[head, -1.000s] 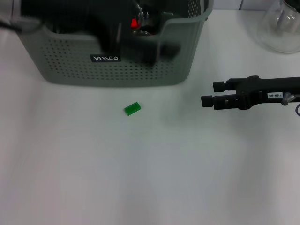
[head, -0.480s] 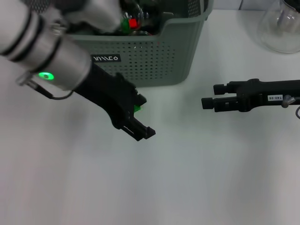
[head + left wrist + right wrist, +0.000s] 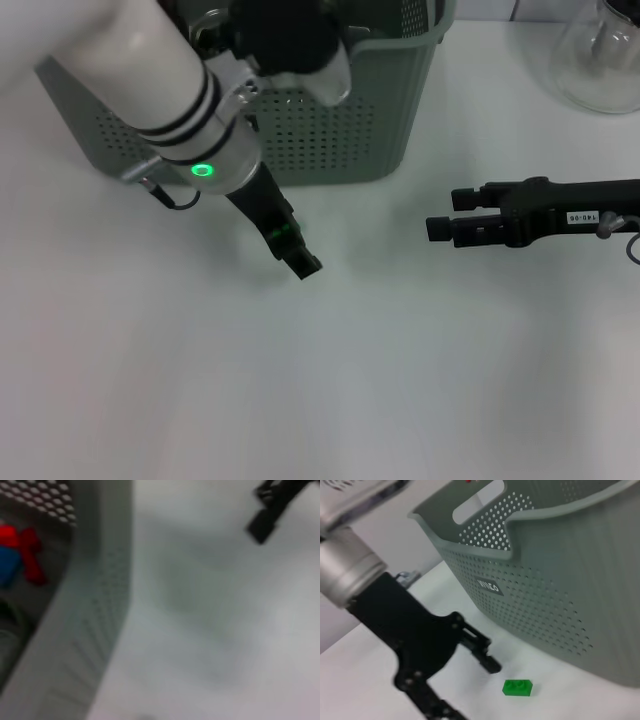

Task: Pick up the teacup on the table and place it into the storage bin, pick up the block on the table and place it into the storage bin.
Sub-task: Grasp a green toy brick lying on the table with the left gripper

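Observation:
The small green block (image 3: 517,687) lies on the white table just in front of the storage bin (image 3: 330,130). My left gripper (image 3: 292,242) is open and hangs low over the block. In the head view only a green sliver (image 3: 279,233) shows between its fingers. In the right wrist view the left gripper (image 3: 468,690) stands open with the block just past its fingertips and not held. My right gripper (image 3: 450,212) is open and empty, hovering to the right of the bin. The teacup is hidden.
The grey-green bin (image 3: 555,580) stands at the back, and its inside is mostly covered by my left arm. Red and blue items (image 3: 22,550) lie inside it. A clear glass vessel (image 3: 605,50) stands at the far right.
My left arm has come down from high above the table to the green block, which it now covers. The right gripper has hardly moved.

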Controlling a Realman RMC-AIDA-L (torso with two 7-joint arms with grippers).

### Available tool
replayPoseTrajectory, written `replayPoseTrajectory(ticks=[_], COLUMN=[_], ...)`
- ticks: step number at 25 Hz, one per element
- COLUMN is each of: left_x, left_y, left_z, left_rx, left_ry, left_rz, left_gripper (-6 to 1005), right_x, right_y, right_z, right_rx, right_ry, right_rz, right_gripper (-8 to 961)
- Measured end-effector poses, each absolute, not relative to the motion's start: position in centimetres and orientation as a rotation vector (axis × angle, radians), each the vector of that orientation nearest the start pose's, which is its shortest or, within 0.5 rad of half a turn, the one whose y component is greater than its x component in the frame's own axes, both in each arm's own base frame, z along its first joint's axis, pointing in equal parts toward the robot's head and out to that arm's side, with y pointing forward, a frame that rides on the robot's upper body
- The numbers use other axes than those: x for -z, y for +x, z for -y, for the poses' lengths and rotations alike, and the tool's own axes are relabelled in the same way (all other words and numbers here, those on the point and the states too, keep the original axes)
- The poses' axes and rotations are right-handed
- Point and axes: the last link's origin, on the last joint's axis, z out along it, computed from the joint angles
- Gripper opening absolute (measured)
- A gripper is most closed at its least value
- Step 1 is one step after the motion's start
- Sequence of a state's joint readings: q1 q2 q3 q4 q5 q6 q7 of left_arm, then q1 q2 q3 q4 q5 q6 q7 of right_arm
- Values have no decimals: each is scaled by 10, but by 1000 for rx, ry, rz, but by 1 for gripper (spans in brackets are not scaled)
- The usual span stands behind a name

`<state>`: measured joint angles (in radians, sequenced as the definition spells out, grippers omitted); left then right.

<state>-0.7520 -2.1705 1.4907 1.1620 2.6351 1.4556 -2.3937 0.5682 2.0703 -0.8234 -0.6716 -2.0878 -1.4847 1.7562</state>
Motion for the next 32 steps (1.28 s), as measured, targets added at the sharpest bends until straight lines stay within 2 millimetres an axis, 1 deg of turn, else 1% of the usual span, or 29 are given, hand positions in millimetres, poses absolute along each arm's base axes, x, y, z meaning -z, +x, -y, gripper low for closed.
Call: replayPoseTrajectory(ticks=[1,2,3,9,19,27,32], left_x=[66,74,76,89,89,93,94], left_y=[-143,-144,-145,-153,-155,-160,-160], left_z=[-357,-360,-360,-365,-373,-377,-378], left_rx=[-611,-646,-653,-726,-714,-729,-731], left_ry=[-2799,-2763,-2756,-2743,-2687,-2650,-2647], left_rz=[548,507,499,523,518,512,510], left_gripper=[829,829,829,827,824,744,574], right_x=[18,18,18,18,19,19,19], right_y=[259,259,259,262,263,263,264], right_z=[-337,-337,-337,-335,-334,-333,-333], right_rx=[-502,-504,-505,-504,-506,-505,-505], right_ry=[-2764,-2764,-2764,-2761,-2760,-2759,-2758], right_rz=[-1059,-1060,-1062,-1069,-1073,-1074,-1074], right_gripper=[856,856,856,856,857,857,856])
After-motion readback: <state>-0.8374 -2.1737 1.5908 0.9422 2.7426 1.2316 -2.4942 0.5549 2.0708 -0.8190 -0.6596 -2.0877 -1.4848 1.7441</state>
